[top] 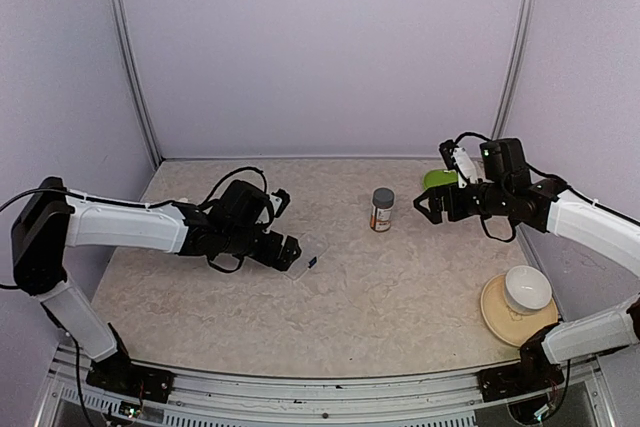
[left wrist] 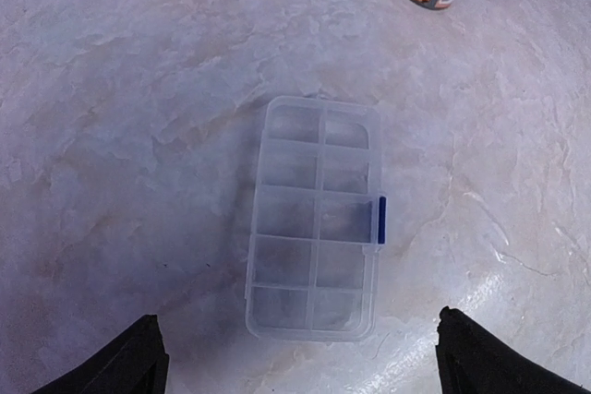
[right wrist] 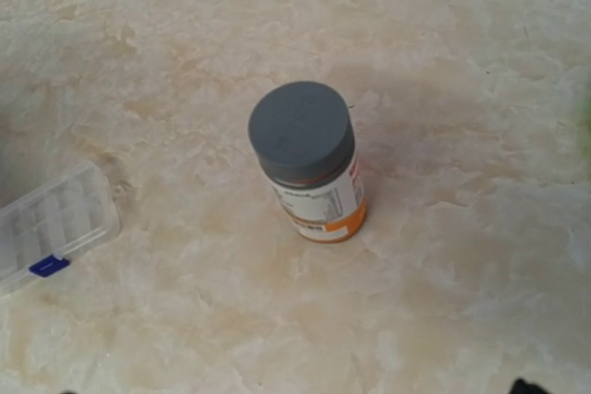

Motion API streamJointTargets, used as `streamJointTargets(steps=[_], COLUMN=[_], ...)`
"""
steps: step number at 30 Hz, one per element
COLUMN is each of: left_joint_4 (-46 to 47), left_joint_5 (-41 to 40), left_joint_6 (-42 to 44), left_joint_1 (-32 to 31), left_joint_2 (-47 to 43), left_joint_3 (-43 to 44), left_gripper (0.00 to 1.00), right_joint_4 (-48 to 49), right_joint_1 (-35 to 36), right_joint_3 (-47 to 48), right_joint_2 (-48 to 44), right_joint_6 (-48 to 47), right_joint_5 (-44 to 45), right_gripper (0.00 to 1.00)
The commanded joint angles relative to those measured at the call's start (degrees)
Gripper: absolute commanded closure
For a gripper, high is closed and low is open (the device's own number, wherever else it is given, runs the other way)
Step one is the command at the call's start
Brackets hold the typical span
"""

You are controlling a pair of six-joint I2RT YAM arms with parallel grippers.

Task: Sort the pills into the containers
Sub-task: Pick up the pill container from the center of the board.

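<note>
— Where is the pill box [left wrist: 314,219]?

— Flat on the marbled table [top: 400,287], left of centre, just in front of the left gripper [top: 286,251]. From the left wrist I count two rows of five clear compartments [left wrist: 294,168], with a small blue latch [left wrist: 380,220] on one long side.

— And the pincer there?

— Spread wide. Its dark fingers [left wrist: 120,366] sit at the two bottom corners of the wrist view, the box's near end between them, and nothing is pinched.

— Any pills?

— I cannot make one out (the only dark blue speck I see is that latch).

— The right side?

— The right gripper [top: 428,205] hovers near the far right of the table, facing a bottle [right wrist: 314,173] that stands upright with a grey cap [right wrist: 300,131] and an orange-and-white label. It seems spread too: only a dark tip shows at the bottom edge of its wrist view, and the bottle stands in the middle. It holds nothing.

— What else is there?

— A green plate [top: 438,178] just behind that gripper, and a white bowl [top: 527,288] on a tan plate [top: 497,315] at the near right. Bottle and box stand well apart.
</note>
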Motion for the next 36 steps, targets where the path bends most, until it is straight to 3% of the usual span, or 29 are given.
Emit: streamJointTargets(steps=[1,11,25,36], left_joint_4=[-1.9,-4.1,-4.8,-5.1], left_joint_5=[3.7,2.8,6.3,6.6], left_joint_6=[4.7,11.2,13.0,12.0], left_joint_1=[-0.4,-0.1,0.6,1.9], left_joint_2=[2.5,8.3,13.4,16.8], left_joint_3=[2.3,6.5,8.9,10.3], left_gripper=[0.01,0.01,0.02,0.12], right_joint_4=[-1.2,-1.9,-1.9,-1.8], right_joint_1=[0.9,2.0,2.2,2.3], right_joint_3=[0.0,0.0,-0.8,-1.2], right_joint_2=[0.2,0.6,0.5,1.0], right_joint_6=[0.3,-0.4,-0.3,-0.5], right_joint_5=[0.6,0.4,1.0,0.8], right_gripper=[0.0,0.0,0.0,0.0])
